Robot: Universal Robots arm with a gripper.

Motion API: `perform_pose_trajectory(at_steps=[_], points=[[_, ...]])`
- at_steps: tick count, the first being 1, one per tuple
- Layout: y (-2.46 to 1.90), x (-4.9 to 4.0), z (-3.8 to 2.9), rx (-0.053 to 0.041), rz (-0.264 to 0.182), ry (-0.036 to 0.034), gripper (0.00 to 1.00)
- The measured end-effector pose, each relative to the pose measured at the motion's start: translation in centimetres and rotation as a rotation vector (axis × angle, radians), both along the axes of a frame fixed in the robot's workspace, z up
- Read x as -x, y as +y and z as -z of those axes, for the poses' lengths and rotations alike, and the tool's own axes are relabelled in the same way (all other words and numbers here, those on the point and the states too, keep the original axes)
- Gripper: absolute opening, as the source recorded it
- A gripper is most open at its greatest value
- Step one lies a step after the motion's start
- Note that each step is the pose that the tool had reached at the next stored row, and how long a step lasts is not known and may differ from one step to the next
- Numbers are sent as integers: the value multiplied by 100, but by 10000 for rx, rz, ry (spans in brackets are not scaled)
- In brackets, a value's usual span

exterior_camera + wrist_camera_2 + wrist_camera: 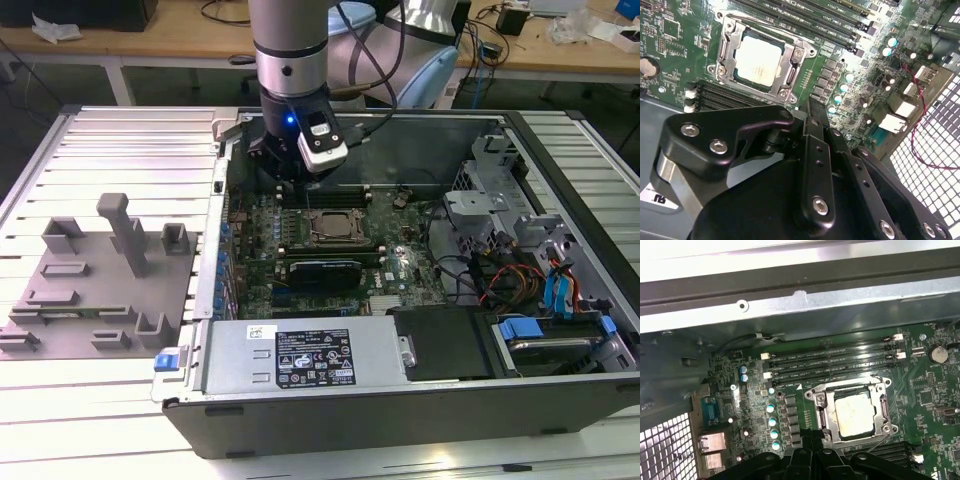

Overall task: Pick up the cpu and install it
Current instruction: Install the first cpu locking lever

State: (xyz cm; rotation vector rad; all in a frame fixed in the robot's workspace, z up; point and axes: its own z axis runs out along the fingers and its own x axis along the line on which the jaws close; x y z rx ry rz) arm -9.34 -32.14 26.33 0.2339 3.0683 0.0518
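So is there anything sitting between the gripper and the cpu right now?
Nothing visible does. The cpu lies in its socket frame on the motherboard, top face uncovered, and the gripper hangs apart from it with open board between them.

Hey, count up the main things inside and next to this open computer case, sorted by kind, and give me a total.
cpu, seated in its socket: 1
motherboard: 1
power supply: 1
grey fixture plate, beside the case on the exterior view's left: 1
gripper, above the board: 1
Total: 5
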Motion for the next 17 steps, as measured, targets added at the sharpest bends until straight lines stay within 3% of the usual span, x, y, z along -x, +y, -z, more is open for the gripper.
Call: perform_pose_trajectory(at_steps=[4, 6, 7, 8, 12, 15, 17], points=[[0, 0, 2, -379, -1, 0, 11], [-1, 3, 4, -710, 1, -1, 11], [-1, 4, 5, -815, 0, -1, 11], [-1, 5, 5, -855, 0, -1, 11], [-1, 5, 5, -861, 1, 6, 11], [-1, 5, 9, -901, 2, 74, 11], [-1, 5, 14, -945, 7, 177, 11]])
